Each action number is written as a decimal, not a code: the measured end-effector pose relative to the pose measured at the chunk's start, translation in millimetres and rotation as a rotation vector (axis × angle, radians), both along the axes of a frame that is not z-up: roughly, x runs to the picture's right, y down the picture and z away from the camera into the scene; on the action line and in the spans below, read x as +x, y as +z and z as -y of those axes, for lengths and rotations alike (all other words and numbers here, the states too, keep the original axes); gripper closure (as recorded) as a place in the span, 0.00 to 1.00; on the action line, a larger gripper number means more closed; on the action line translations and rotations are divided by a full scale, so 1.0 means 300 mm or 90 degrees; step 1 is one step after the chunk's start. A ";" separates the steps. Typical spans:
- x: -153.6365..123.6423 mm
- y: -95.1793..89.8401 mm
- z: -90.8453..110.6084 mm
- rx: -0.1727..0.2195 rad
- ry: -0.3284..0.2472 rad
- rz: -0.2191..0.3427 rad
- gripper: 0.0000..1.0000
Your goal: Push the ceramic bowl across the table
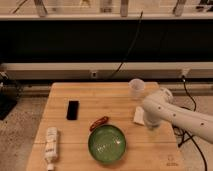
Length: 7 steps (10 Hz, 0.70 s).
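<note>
The white arm (187,119) enters from the lower right edge of the view and slants up and to the left as one thick, smooth segment. It ends in a bulky rounded joint (156,102), the arm's highest part. Below that joint the wrist turns downward. The gripper (151,125) hangs there pointing down, in the right half of the view, showing only as a short pale stub.
</note>
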<state>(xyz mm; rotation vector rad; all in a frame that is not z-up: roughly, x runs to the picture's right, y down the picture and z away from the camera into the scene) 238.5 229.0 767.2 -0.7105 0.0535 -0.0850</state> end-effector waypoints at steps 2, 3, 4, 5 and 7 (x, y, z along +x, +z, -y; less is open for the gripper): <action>-0.001 0.005 -0.008 -0.004 -0.001 0.003 0.52; 0.000 0.007 -0.013 -0.007 -0.001 0.004 0.59; 0.001 0.009 -0.018 -0.009 -0.001 0.005 0.68; -0.001 0.010 -0.029 -0.013 -0.003 0.007 0.79; -0.034 0.029 -0.065 -0.017 -0.008 0.017 0.96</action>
